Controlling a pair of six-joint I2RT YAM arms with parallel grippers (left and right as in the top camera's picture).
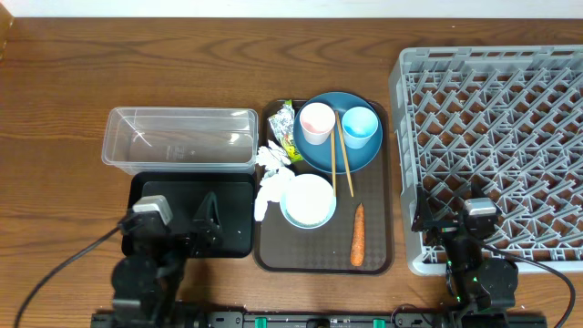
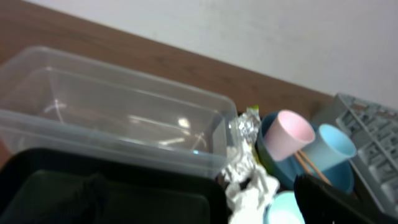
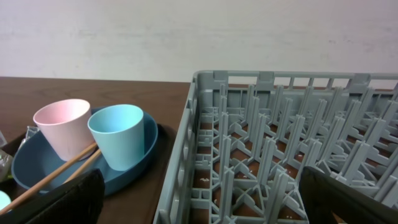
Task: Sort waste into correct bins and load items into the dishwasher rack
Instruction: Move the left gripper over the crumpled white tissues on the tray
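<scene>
Overhead: both my jaws apart, empty. Item one, small pink plastic cup (image 1: 317,122), ahead-left of right jaws; probably best gripped by rim, clear of wooden chopsticks (image 3: 59,171).

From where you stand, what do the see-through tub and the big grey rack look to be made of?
Tub: clear glossy plastic, likely; the table shows through and its rim glints. Rack: matte grey moulded plastic, by its uniform lattice.

Dark wood-grain table (image 1: 182,64); plain white wall (image 3: 199,37) behind; even light.
</scene>
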